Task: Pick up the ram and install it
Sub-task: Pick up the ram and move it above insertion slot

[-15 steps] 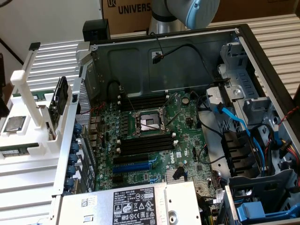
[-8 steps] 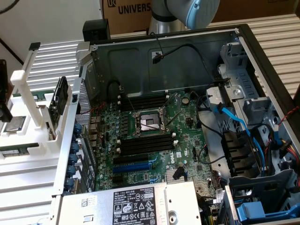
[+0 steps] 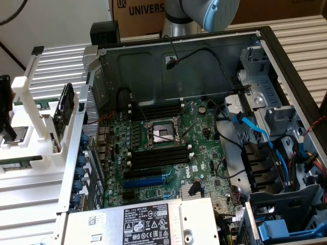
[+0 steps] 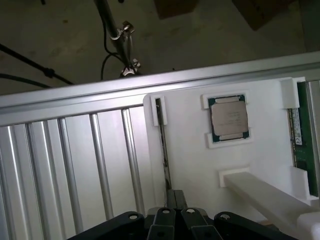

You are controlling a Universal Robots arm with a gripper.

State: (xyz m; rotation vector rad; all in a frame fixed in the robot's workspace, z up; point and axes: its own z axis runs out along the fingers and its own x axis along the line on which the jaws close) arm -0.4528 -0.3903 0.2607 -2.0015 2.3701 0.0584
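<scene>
I judged this the pick-up step, with the open computer case (image 3: pixel 204 76) and its motherboard (image 3: pixel 168 148) standing right beside the white holder (image 4: pixel 190 165) on the worktop (image 4: pixel 75 165) under me. The ram (image 4: pixel 162 140) stood edge-on in the holder's narrow slot. My fingers (image 4: pixel 174 196) were closed at its near end, though I couldn't tell if they pinched it. Freeing it would call for a firm grip and a straight lift.

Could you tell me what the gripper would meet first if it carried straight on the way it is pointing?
Most likely the thin dark strip standing on edge in the white holder, perhaps the ram. The shut gripper lines up with it, though depth is hard to judge.
</scene>
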